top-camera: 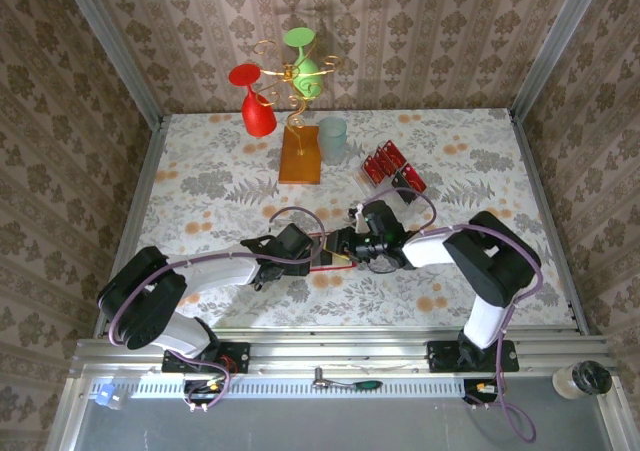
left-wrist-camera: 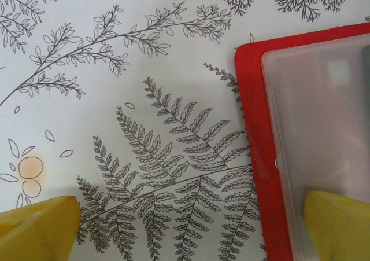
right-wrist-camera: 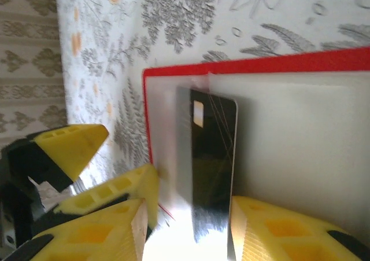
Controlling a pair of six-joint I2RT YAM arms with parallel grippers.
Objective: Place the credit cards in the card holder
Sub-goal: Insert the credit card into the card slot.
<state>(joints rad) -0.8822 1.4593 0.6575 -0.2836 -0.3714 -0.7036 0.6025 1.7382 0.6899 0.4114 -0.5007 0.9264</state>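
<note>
Credit cards first: one thin, dark maroon-black credit card (right-wrist-camera: 215,157) lies partway inside the pale frosted pocket of the flat, glossy red folding card holder (right-wrist-camera: 260,63), its near end sticking out toward your right gripper (right-wrist-camera: 188,214). That gripper's yellow fingers are parted with the card's near end between them. One finger sits at the card's edge and the other stands off it.

Your left gripper (left-wrist-camera: 185,229) is spread wide, with one finger (left-wrist-camera: 338,223) over the holder's pocket and the other over the fern-printed table (left-wrist-camera: 115,70).

From above, you see the holder lying open on the table between the two grippers, near the front middle. The other red credit cards (top-camera: 385,163) stand bunched farther back on the right, well apart from the holder.
</note>
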